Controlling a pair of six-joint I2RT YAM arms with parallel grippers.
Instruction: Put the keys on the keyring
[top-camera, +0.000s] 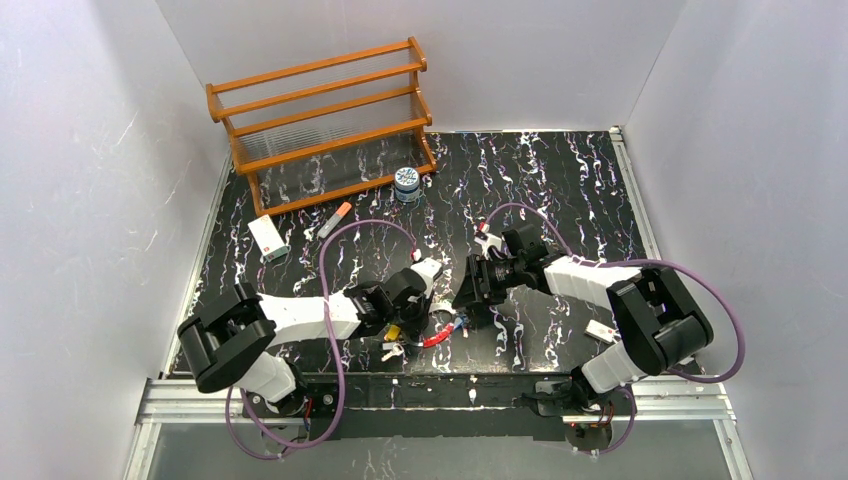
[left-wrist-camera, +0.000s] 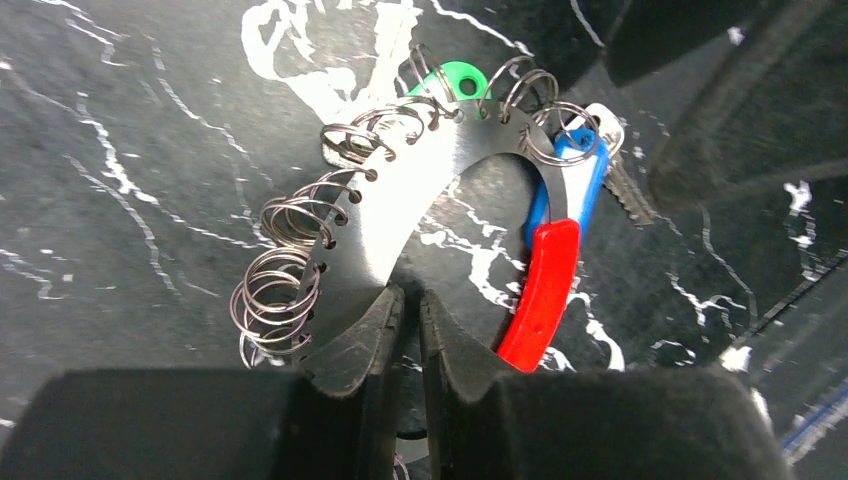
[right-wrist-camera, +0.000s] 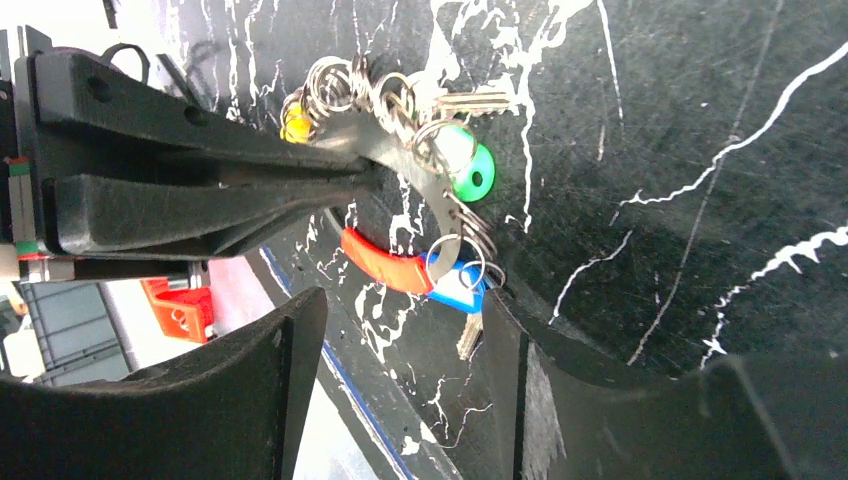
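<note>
Silver plate of the keyring (left-wrist-camera: 420, 170) sits clenched in my left claw (left-wrist-camera: 410, 300); its arc sweeps to the upper right and the red end curls back down. My right claw (right-wrist-camera: 400, 330) gapes, the blue key (right-wrist-camera: 458, 290) just ahead, low over the desk (top-camera: 560, 180).

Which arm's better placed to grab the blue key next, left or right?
Right, most likely. The left gripper is shut on the keyring, pinching its metal band, so it isn't free. The right gripper is open, and the blue key lies just beyond its fingertips.
</note>
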